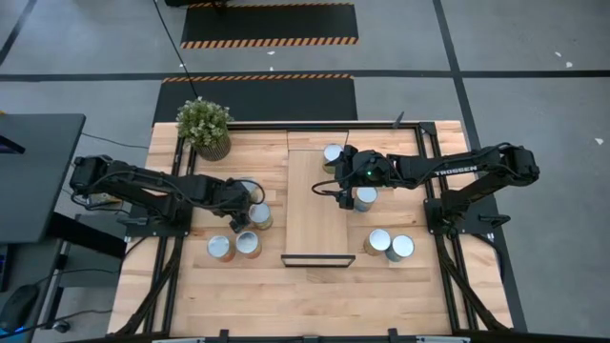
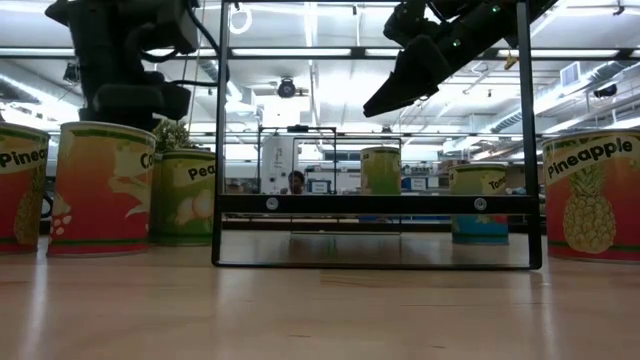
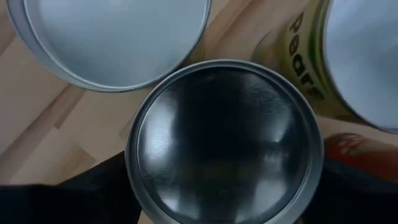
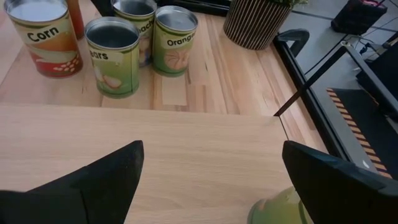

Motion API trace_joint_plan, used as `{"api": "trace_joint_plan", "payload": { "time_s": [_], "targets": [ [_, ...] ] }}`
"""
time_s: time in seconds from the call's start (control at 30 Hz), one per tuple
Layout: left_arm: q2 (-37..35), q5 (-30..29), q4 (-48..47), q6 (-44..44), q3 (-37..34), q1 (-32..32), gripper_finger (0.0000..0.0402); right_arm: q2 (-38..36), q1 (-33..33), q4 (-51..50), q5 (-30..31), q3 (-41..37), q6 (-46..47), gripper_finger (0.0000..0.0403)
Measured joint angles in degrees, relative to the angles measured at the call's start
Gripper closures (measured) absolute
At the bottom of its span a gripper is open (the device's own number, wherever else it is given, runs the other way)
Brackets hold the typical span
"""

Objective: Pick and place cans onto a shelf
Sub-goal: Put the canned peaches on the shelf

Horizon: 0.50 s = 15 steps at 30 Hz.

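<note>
My left gripper (image 1: 240, 221) is open over the left cluster of cans. It points down, with a finger on either side of the top of a Peaches can (image 3: 224, 143), which stands on the table (image 2: 100, 190). Other cans (image 1: 221, 247) (image 1: 249, 245) (image 1: 257, 217) stand close around it. My right gripper (image 1: 334, 188) is open and empty, raised above the light-wood shelf (image 1: 315, 219); it also shows in the right wrist view (image 4: 211, 180) and the low view (image 2: 400, 85). One can (image 1: 333, 155) stands on the shelf's far end. My left gripper comes at the Peaches can from above, pointing down, with its fingers (image 3: 93, 186) beside the top rim (image 3: 134, 168) on opposite sides. I cannot tell whether they touch the rim. The can stands upright on the table.
A potted plant (image 1: 203, 127) stands at the far left corner. One can (image 1: 365, 198) stands just right of the shelf, and two more (image 1: 378, 241) (image 1: 401, 248) stand near the right front. Dark frame rails (image 1: 434, 191) run along both sides of the table.
</note>
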Motion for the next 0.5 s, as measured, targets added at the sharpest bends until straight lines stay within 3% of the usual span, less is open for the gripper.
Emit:
{"api": "trace_joint_plan", "payload": {
  "time_s": [0.23,0.5],
  "targets": [
    [0.0,0.1,-5.2,1.4,4.4,0.0,0.0092,0.0,0.0,-0.2,0.0,0.0,0.0,0.0011],
    [0.0,-0.9,-16.8,4.6,18.3,0.0,0.0091,-1.3,0.0,-1.7,0.8,0.0,-0.8,0.0011]
  ]
}}
